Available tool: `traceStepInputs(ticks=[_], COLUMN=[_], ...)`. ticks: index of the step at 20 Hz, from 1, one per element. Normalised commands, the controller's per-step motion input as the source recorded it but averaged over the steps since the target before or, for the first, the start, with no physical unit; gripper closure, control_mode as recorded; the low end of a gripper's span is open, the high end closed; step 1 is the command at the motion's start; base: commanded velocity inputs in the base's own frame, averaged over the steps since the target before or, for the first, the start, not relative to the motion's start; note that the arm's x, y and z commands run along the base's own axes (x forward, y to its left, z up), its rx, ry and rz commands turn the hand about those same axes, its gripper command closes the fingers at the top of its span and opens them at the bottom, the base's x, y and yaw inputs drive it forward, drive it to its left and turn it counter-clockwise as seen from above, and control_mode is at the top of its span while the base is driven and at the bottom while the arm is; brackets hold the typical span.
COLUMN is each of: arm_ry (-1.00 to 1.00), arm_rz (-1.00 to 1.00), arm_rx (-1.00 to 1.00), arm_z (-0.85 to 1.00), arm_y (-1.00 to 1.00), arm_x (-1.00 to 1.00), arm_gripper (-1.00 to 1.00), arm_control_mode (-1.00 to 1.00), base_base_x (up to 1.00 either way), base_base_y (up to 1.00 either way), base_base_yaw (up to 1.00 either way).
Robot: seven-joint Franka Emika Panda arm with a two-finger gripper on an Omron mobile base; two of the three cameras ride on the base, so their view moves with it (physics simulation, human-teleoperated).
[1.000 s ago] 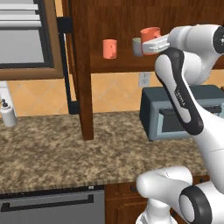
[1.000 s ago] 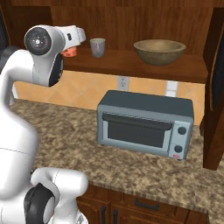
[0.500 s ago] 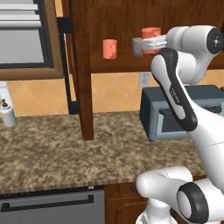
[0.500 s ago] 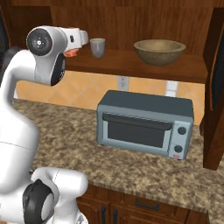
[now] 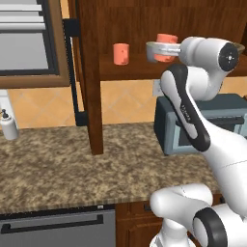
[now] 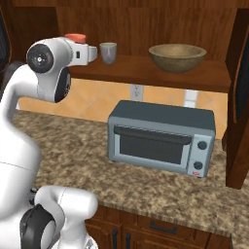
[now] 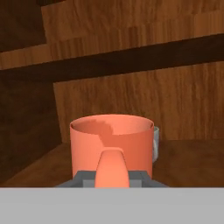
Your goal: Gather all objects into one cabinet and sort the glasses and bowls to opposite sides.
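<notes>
Coral-orange, the held cup (image 7: 111, 151) sits pinched in the hand (image 5: 163, 48), raised just above the cabinet shelf (image 5: 130, 72) inside the cabinet (image 5: 91, 82). Left of it on that shelf stands the second orange cup (image 5: 121, 53). Just behind it is the grey mug (image 6: 108, 52); further right sits the wooden bowl (image 6: 177, 57). Below the bowl, a toaster oven (image 6: 162, 136) rests on the tabletop (image 5: 53, 164).

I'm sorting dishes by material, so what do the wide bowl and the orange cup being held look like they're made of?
The wide tan-brown bowl looks like wood: visible grain, darker rim, matte. The coral-orange cylindrical cup looks like plastic or glazed ceramic: flat uniform colour, smooth wall.
</notes>
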Motion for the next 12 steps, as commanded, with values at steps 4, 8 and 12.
traceStepInputs(ticks=[4,8,12], arm_ry=[-0.03,0.04,0.0], arm_rz=[0.01,0.01,0.0], arm_rx=[-0.14,-0.09,0.0], arm_z=[-0.13,-0.09,-0.08], arm_y=[0.0,0.0,0.0], arm_x=[0.18,0.0,0.05], arm_gripper=[1.0,1.0,1.0], arm_control_mode=[-1.0,-1.0,-1.0], base_base_x=[0.0,0.0,0.0], base_base_y=[0.0,0.0,0.0], base_base_yaw=[0.0,0.0,0.0])
